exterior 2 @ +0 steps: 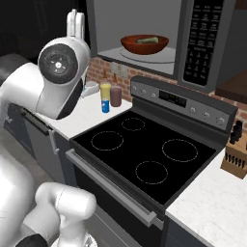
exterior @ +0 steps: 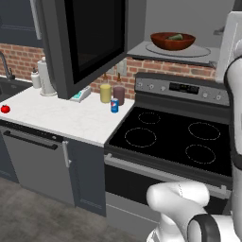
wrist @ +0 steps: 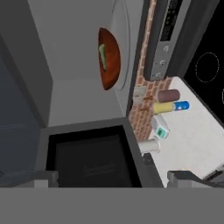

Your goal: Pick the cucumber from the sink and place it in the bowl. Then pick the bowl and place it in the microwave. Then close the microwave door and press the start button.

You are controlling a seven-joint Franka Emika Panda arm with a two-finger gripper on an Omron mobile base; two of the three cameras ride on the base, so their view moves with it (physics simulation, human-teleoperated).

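The microwave (exterior: 189, 16) stands open above the range. On its glass turntable sits the reddish-brown bowl (exterior: 172, 41) (exterior 2: 144, 44) (wrist: 109, 57), and the green cucumber (exterior: 176, 37) (exterior 2: 146, 40) (wrist: 103, 56) lies inside it. The microwave door (exterior: 90, 45) (wrist: 87, 159) is swung out wide to the left, its black window facing the opening. My gripper (wrist: 113, 176) is open and holds nothing; it hovers in front of the door's inner face, with the view rolled sideways. A corner of the black sink (exterior: 8, 88) shows at the far left.
Below the microwave is a black stove (exterior: 170, 137) with a grey knob panel. The white counter (exterior: 61, 118) carries a yellow canister (exterior: 105, 93), a brown one, a blue can (exterior: 114, 105), a paper towel roll (exterior: 46, 78) and a red tomato (exterior: 5, 108). A knife block (exterior 2: 235, 149) stands at the right.
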